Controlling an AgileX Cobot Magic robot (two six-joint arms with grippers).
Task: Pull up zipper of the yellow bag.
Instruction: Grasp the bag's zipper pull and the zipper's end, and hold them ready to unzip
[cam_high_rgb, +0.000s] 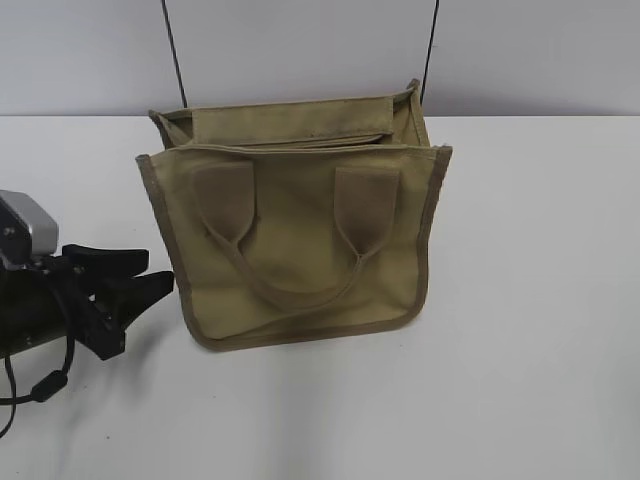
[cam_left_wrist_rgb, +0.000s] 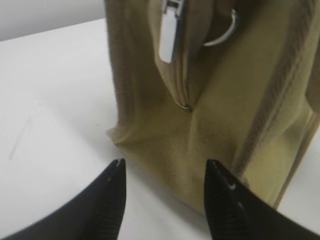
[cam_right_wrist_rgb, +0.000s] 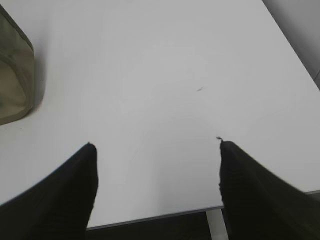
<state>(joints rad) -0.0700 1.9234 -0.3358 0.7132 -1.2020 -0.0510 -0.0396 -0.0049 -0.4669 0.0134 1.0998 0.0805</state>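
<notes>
The yellow bag (cam_high_rgb: 300, 240) stands upright in the middle of the white table, its handles hanging on the front face. Its top is open. My left gripper (cam_high_rgb: 150, 275) is open and empty, low on the table just left of the bag's left end. In the left wrist view the gripper (cam_left_wrist_rgb: 165, 167) faces that end of the bag (cam_left_wrist_rgb: 220, 110). The zipper (cam_left_wrist_rgb: 185, 75) runs down the end panel there, with its grey metal pull (cam_left_wrist_rgb: 168, 35) hanging near the top, above and beyond the jaws. My right gripper (cam_right_wrist_rgb: 155, 145) is open and empty over bare table. It is out of the exterior view.
A metal ring (cam_left_wrist_rgb: 225, 32) hangs beside the zipper pull. The right wrist view shows a corner of the bag (cam_right_wrist_rgb: 15, 75) at the far left and the table's front edge (cam_right_wrist_rgb: 150, 217) just under the jaws. Two dark cables (cam_high_rgb: 175, 50) run up the wall behind.
</notes>
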